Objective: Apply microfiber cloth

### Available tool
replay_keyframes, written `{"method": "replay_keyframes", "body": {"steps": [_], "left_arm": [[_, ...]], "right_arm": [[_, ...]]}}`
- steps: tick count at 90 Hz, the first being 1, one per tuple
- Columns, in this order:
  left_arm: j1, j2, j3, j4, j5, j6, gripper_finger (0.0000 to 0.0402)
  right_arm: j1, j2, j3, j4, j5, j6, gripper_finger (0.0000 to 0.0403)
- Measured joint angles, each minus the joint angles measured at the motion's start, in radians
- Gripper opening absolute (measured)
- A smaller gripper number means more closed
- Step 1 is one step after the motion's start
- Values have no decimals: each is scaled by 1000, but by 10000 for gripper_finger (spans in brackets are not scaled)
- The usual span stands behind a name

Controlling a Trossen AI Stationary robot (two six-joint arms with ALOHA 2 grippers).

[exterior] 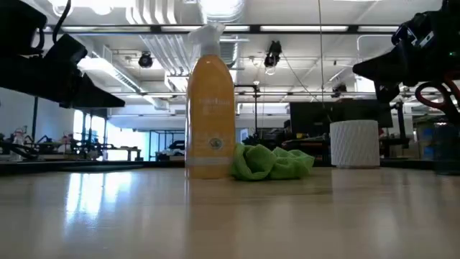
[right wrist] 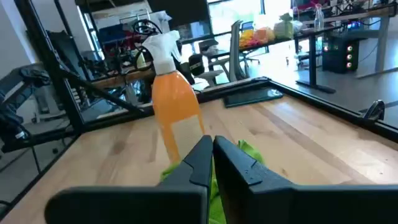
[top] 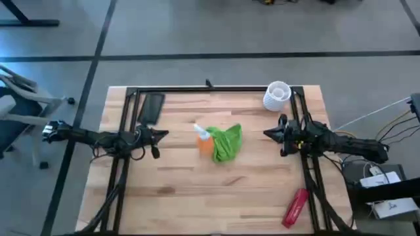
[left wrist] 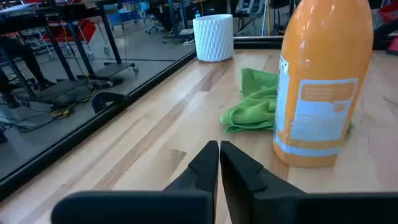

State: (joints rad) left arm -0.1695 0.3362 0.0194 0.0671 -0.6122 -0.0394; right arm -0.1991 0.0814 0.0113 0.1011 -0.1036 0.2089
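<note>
microfiber cloth point(top: 226, 144): 1, lime-green | orange spray bottle point(top: 204, 139): 1 | white ribbed cup point(top: 277, 95): 1 | dark flat rectangular device point(top: 152, 109): 1 | red object point(top: 295, 207): 1, near right | desk point(top: 197, 196): 1 | arms: 2, one left gripper point(top: 164, 134), one right gripper point(top: 268, 133)

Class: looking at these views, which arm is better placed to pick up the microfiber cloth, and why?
Probably the right. The microfiber cloth lies on the right gripper side of the spray bottle, which stands between it and the left gripper.
</note>
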Motion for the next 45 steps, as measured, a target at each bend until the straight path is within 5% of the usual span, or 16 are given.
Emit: {"method": "replay_keyframes", "body": {"steps": [45], "left_arm": [[0,0,0,0,0,0,0]], "right_arm": [[2,12,0,147,-9,15,0]]}}
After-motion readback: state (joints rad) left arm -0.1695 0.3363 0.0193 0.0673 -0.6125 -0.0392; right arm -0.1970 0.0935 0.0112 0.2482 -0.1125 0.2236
